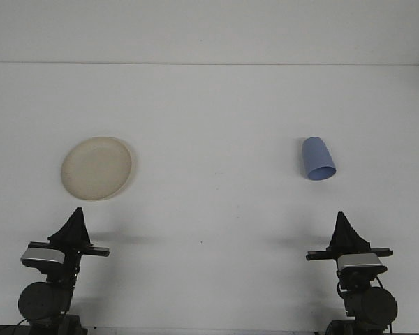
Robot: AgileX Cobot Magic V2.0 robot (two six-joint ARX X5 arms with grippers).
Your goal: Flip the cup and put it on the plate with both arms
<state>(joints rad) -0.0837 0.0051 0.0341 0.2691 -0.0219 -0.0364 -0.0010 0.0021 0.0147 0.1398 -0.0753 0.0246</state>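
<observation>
A blue cup (318,158) lay on its side at the white table's (216,112) right side, well apart from the cream plate (97,168) at left. The 2 grippers, left (75,222) and right (344,227), held nothing; whether their fingers were parted could not be told

One front view only, set high behind the robot and looking forward and down over the white surface (209,230). It stands well back: both arms sit at the bottom edge, left arm (56,265) at left, right arm (356,272) at right, and the surface's far edge crosses near the top.
</observation>
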